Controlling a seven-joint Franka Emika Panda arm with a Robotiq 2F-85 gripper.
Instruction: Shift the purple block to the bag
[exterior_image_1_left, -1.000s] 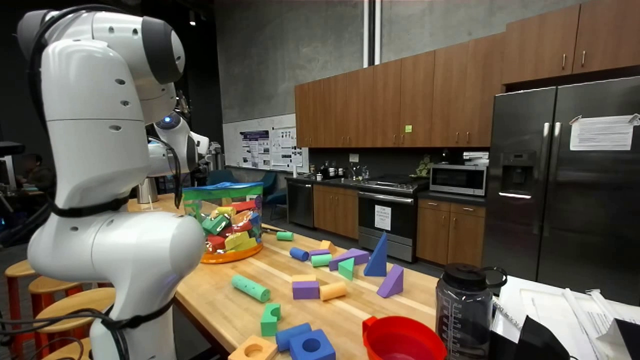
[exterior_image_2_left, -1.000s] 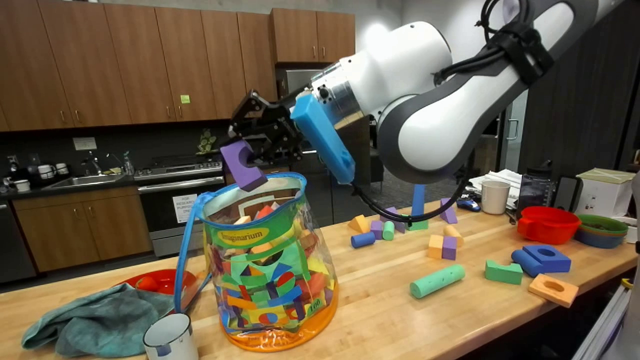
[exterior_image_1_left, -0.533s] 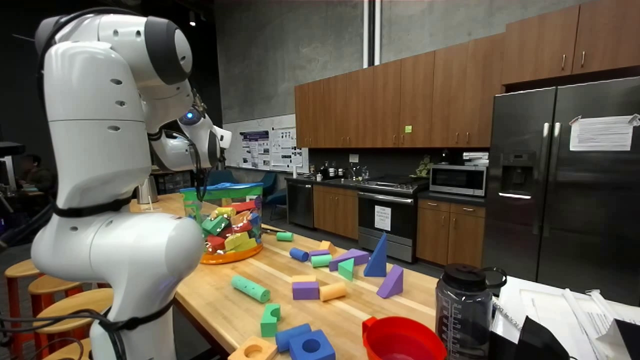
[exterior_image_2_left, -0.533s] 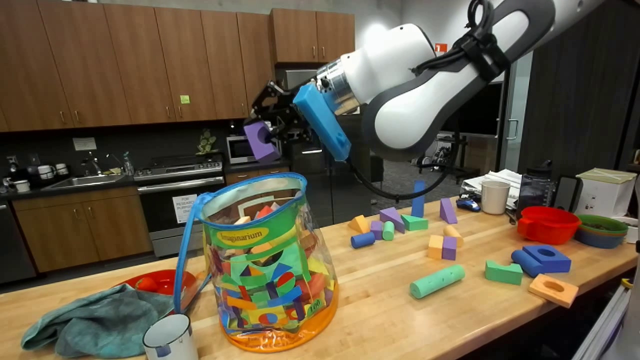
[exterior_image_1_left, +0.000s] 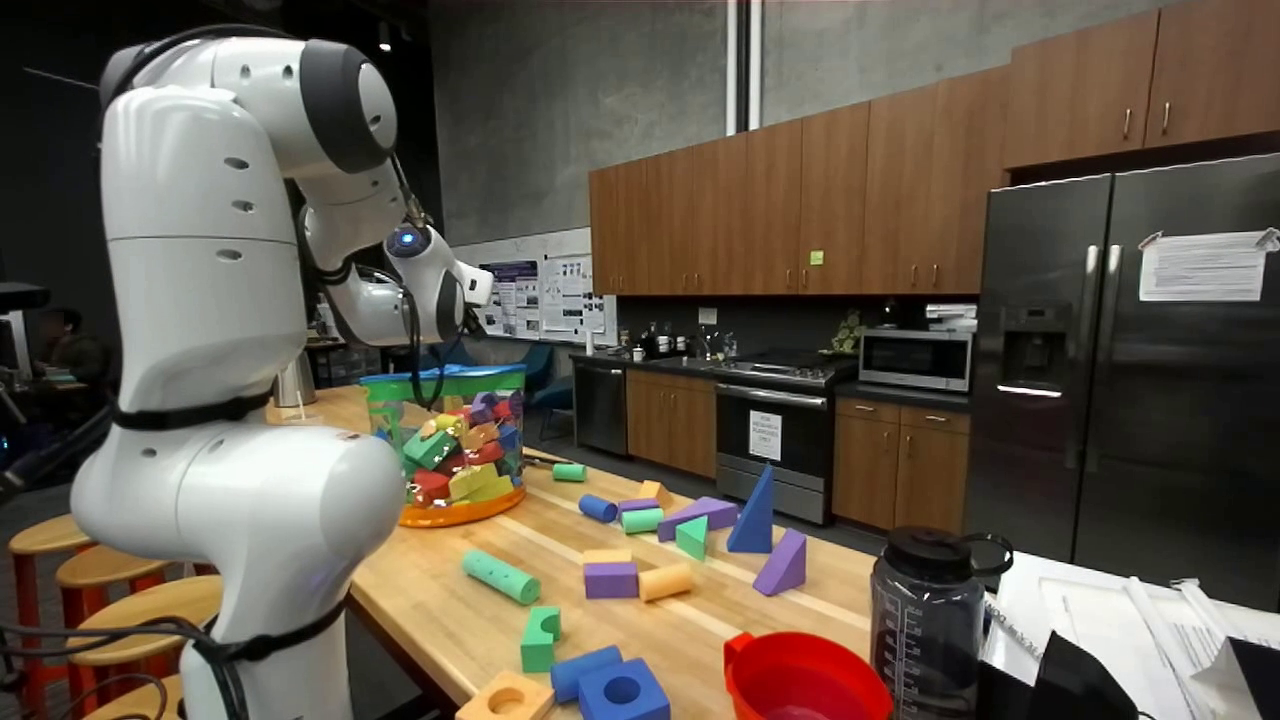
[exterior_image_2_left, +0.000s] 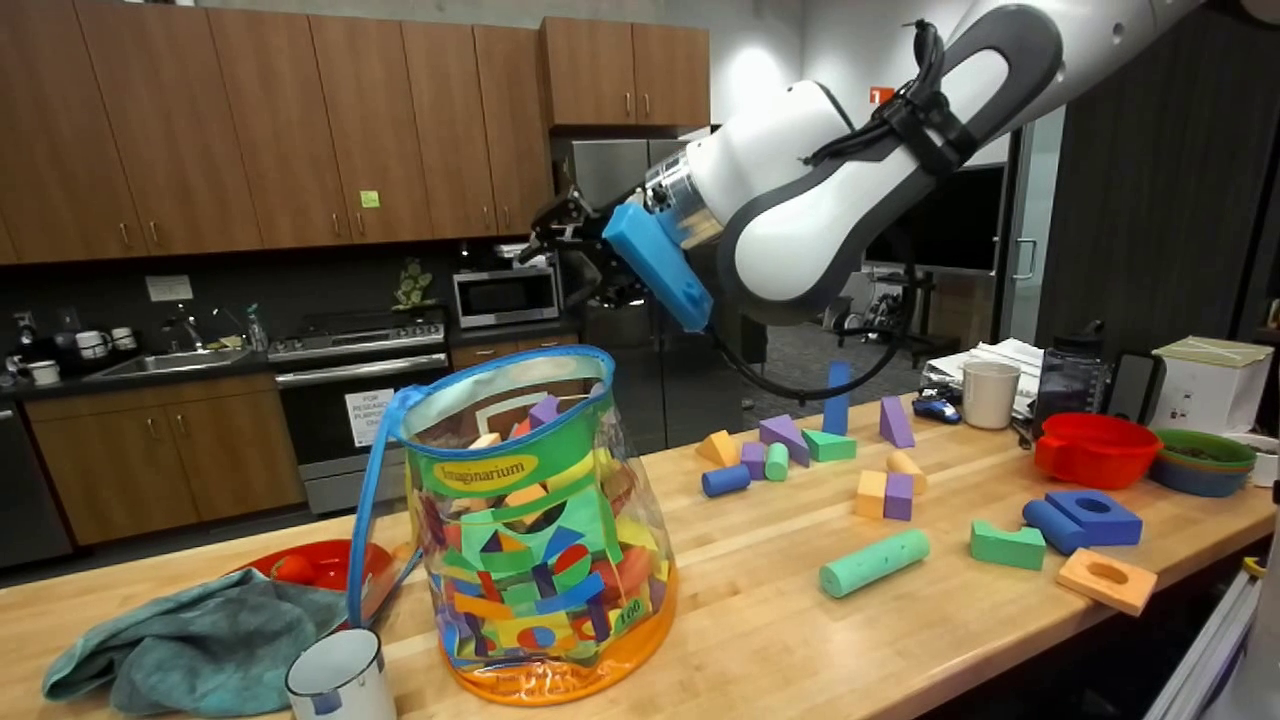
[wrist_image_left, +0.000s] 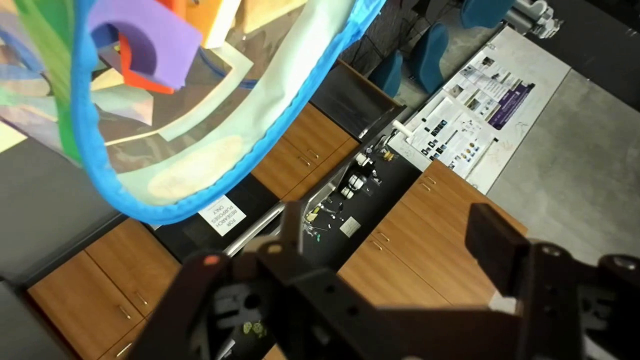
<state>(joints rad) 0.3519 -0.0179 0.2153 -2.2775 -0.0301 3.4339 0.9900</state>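
The purple block (wrist_image_left: 170, 35), an arch with a round cut-out, lies on other blocks inside the bag, as the wrist view shows. In an exterior view just a corner of that purple block (exterior_image_2_left: 544, 410) shows over the rim. The bag (exterior_image_2_left: 550, 455) is clear plastic with a blue-edged mouth and stands upright on the table; its blue rim (wrist_image_left: 84, 100) fills the upper left of the wrist view. Above the bag, on its right in an exterior view, hangs my gripper (exterior_image_2_left: 553, 275). In the wrist view my gripper (wrist_image_left: 385, 227) is open, with nothing between its fingers.
Loose foam blocks lie right of the bag, among them a green cylinder (exterior_image_2_left: 875, 562) and a purple wedge (exterior_image_2_left: 897, 422). A red bowl (exterior_image_2_left: 1090, 450) stands farther off. Left of the bag are a teal cloth (exterior_image_2_left: 200, 640), a red dish (exterior_image_2_left: 350, 565) and an enamel mug (exterior_image_2_left: 340, 680).
My gripper shifted right in an exterior view with the purple block in its grip. It has since opened, and the block has dropped into the bag.
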